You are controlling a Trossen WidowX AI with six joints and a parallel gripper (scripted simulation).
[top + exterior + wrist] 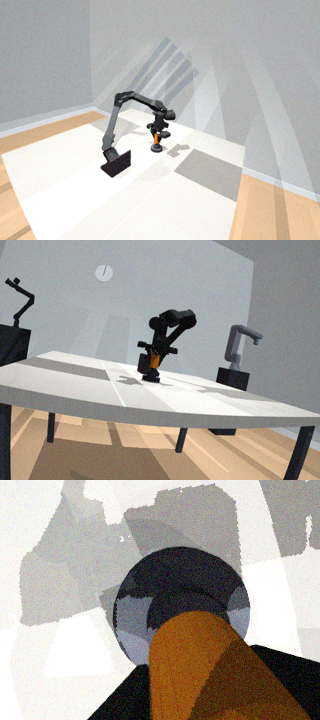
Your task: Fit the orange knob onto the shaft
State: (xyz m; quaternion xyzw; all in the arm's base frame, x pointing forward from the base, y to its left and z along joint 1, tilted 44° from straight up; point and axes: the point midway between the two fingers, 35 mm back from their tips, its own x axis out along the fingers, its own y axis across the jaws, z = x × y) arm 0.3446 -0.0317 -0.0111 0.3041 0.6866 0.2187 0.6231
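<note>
The orange knob [156, 138] [154, 361] [187, 655] is upright between the fingers of my gripper [156, 140] [155, 365], which is shut on it. The dark round pedestal [156, 149] [150, 378] [180, 567] stands on the table directly below the knob. In the wrist view the knob's lower end overlaps the pedestal's raised middle. In the top and exterior views the knob's orange body is above the pedestal's wide base. The D-shaped shaft is hidden, and I cannot tell whether the knob's hole is around it.
The white table [85, 201] [90, 397] carries the arm's dark base [117, 165] and patches of shadow. Beyond the table in the exterior view are a black arm [24, 292] on a dark stand at left and a grey arm [231, 343] on another at right.
</note>
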